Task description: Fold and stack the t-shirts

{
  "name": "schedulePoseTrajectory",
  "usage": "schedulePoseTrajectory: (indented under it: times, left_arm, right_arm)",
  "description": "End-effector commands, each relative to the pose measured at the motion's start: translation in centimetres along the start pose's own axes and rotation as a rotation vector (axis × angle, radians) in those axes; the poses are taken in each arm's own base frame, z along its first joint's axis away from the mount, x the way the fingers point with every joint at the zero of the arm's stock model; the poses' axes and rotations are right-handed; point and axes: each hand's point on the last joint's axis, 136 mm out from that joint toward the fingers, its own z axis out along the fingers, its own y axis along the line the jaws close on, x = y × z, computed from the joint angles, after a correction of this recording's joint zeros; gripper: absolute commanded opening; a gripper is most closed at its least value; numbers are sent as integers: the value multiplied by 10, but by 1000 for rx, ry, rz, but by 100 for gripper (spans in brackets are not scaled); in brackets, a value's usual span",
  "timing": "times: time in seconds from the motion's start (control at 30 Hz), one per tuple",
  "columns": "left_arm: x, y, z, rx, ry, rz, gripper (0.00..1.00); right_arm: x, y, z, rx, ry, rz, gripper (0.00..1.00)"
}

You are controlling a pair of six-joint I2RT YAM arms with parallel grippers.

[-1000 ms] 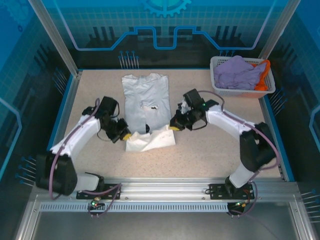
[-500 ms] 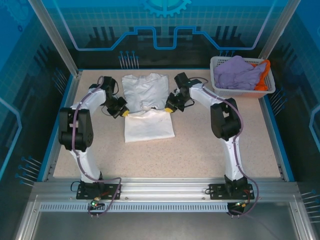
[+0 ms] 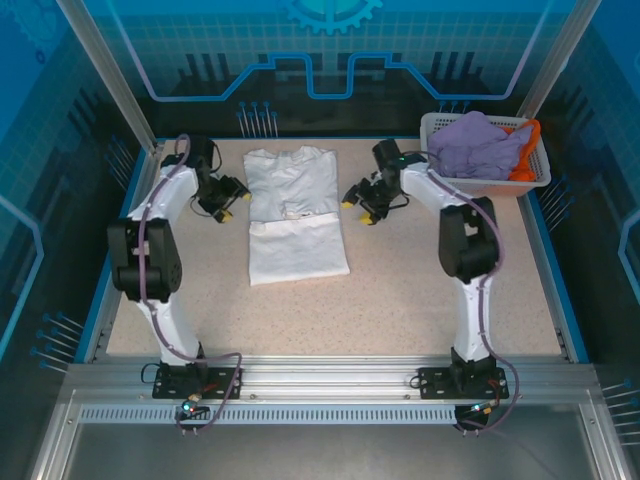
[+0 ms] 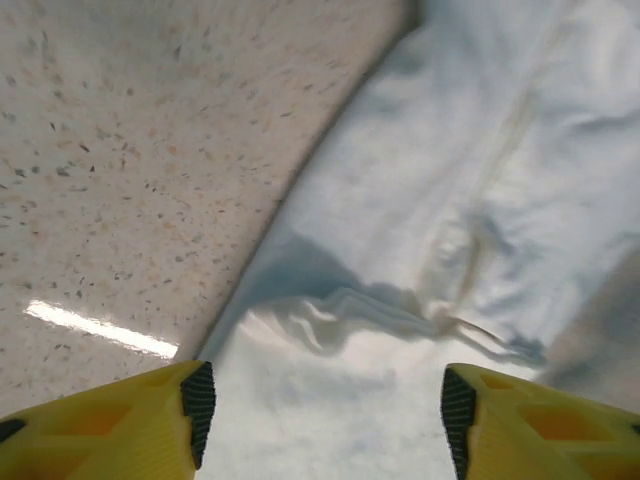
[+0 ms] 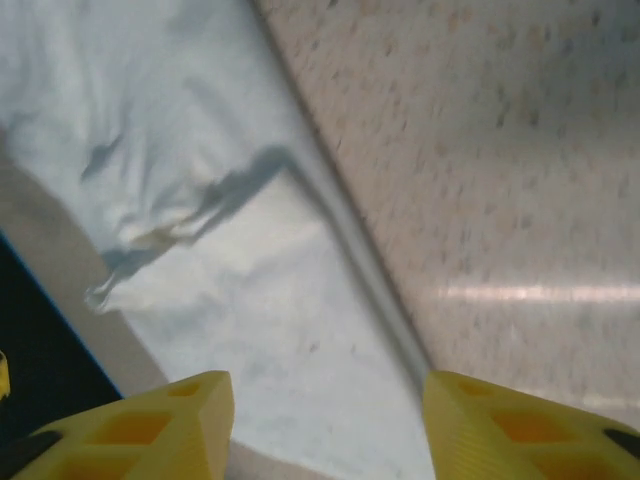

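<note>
1. Left gripper (image 3: 235,201): jaws apart, holding nothing, just left of the shirt near the table's (image 3: 420,300) far edge.
2. White t-shirt (image 3: 296,215): flat at far centre, a fold across its middle.
3. Right gripper (image 3: 356,210): jaws apart, holding nothing, just right of the shirt.
4. Basket (image 3: 437,172): far right corner, holding lavender t-shirt (image 3: 478,145) and orange t-shirt (image 3: 528,152).

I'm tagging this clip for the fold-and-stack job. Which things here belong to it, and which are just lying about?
Part of the job: white t-shirt, folded over on the table; lavender t-shirt, orange t-shirt, both bunched in the white lattice basket.
Just lying about: the white lattice basket itself.
</note>
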Motion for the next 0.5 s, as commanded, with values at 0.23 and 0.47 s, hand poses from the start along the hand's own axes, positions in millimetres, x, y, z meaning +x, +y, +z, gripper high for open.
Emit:
schedulePoseTrajectory:
  times: [0.23,0.47]
  left_arm:
    - [165,-20,39,64,268,192,31]
    - [191,63,80,-148,360,243,31]
  right_arm:
    - [104,5,43,-89,86,-141,29]
    - [116,-57,87,79,156,-119,23]
